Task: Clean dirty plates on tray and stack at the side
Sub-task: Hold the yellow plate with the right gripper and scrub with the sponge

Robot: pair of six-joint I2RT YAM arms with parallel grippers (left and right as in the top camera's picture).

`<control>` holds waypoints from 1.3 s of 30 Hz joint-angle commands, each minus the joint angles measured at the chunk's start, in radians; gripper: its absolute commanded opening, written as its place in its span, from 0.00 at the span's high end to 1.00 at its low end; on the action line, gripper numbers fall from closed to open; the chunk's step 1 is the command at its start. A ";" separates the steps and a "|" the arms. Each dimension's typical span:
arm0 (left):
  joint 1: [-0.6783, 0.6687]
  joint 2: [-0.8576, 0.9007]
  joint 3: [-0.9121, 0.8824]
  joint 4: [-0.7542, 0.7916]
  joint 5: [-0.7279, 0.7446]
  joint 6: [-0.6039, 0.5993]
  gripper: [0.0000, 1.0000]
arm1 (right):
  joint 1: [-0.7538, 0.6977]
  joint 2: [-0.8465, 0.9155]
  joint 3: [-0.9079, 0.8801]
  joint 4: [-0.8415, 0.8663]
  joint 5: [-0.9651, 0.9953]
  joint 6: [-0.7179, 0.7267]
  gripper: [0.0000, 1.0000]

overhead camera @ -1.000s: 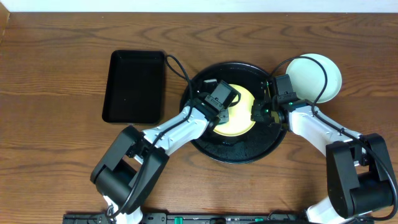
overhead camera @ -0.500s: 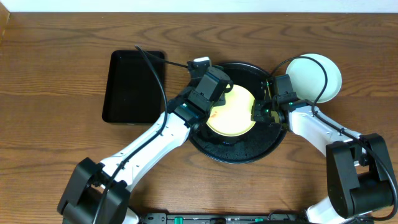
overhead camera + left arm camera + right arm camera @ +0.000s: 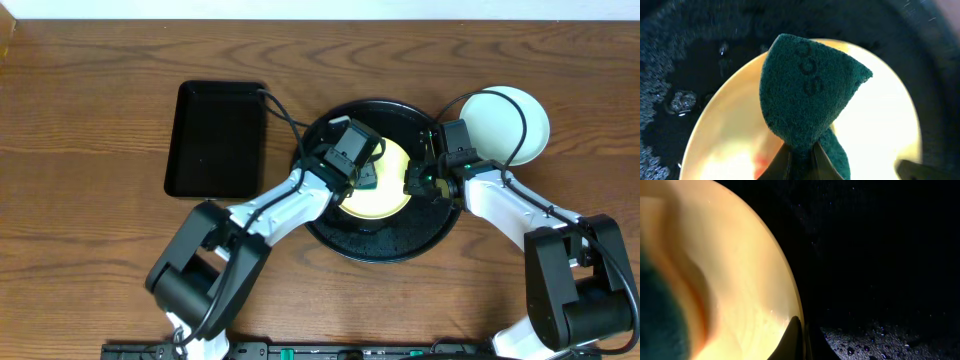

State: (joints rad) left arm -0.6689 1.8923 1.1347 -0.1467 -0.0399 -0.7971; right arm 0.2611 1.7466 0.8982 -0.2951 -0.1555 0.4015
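Note:
A pale yellow plate (image 3: pixel 385 200) lies in the round black tray (image 3: pixel 380 240), which is wet and foamy. My left gripper (image 3: pixel 360 166) is shut on a dark green sponge (image 3: pixel 370 178) that rests on the plate's upper middle. In the left wrist view the sponge (image 3: pixel 810 90) bulges out above the fingertips (image 3: pixel 785 162), and an orange-red smear (image 3: pixel 760 161) shows on the plate (image 3: pixel 880 130). My right gripper (image 3: pixel 411 186) is shut on the plate's right rim; its wrist view shows the rim (image 3: pixel 785 280) pinched between the jaws. A pale mint plate (image 3: pixel 505 125) sits outside the tray, at its upper right.
A smaller rectangular black tray (image 3: pixel 215 140) lies to the left of the round one on the wooden table (image 3: pixel 90 250). Cables from both arms loop over the round tray's far rim and over the mint plate.
My left gripper swung up and left toward the tray's far rim with the sponge, then came back onto the plate. The right gripper and the plate have not moved.

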 commanded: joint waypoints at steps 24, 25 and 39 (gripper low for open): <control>0.068 -0.222 0.003 -0.163 -0.282 0.229 0.92 | -0.005 0.005 0.014 -0.009 0.035 -0.014 0.99; 0.068 -0.230 0.003 -0.153 -0.243 0.211 0.92 | -0.005 0.005 0.014 -0.009 0.035 -0.014 0.99; 0.003 -0.026 0.000 -0.001 0.127 0.033 0.92 | -0.005 0.005 0.014 -0.008 0.035 -0.014 0.99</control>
State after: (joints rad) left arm -0.6472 1.8095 1.1412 -0.1505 0.0406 -0.7273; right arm 0.2611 1.7466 0.9005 -0.2985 -0.1566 0.4007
